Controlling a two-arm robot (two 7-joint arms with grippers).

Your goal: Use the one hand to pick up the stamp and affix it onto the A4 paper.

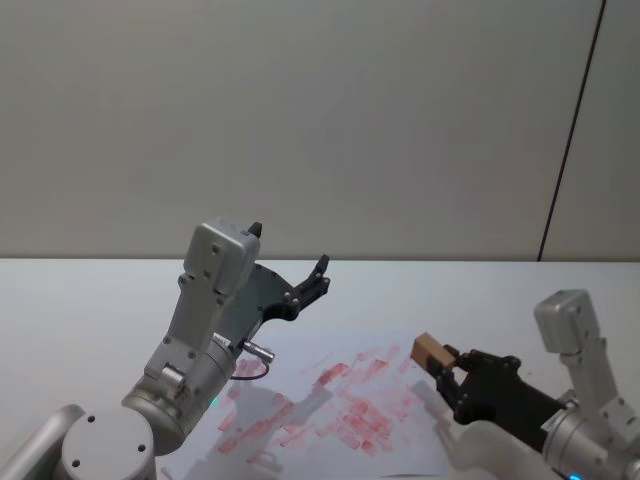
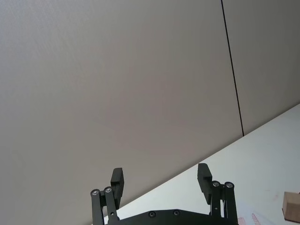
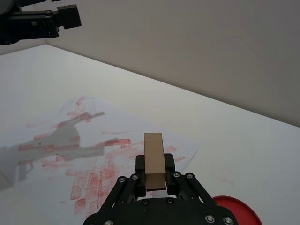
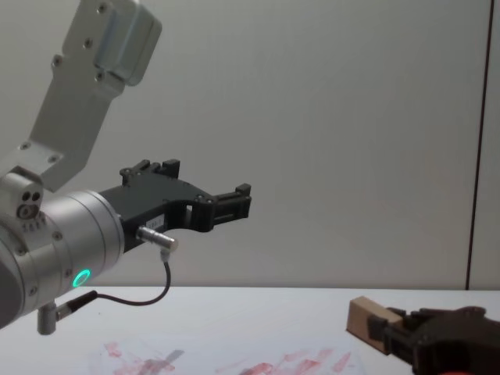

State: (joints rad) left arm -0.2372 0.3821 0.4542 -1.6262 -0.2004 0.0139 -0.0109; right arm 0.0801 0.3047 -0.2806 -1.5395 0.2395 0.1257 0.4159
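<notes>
Right gripper (image 1: 447, 368) is clenching the stamp (image 1: 430, 351) in the head view, holding it near the right edge of the A4 paper (image 1: 330, 400), which is lying on the surface (image 1: 80, 300) and spreading toward the robot's left. Well apart, the left gripper (image 1: 312, 280) is hanging raised, fingers spread, grasping nothing. In the right wrist view the stamp's long axis is pointing forward out of the jaws, with the inked sheet below and beyond and a red disc (image 3: 234, 209) just behind. In the chest view the stamp seems to be riding clear of the surface, so lowering it onto the sheet is likely coming next.
</notes>
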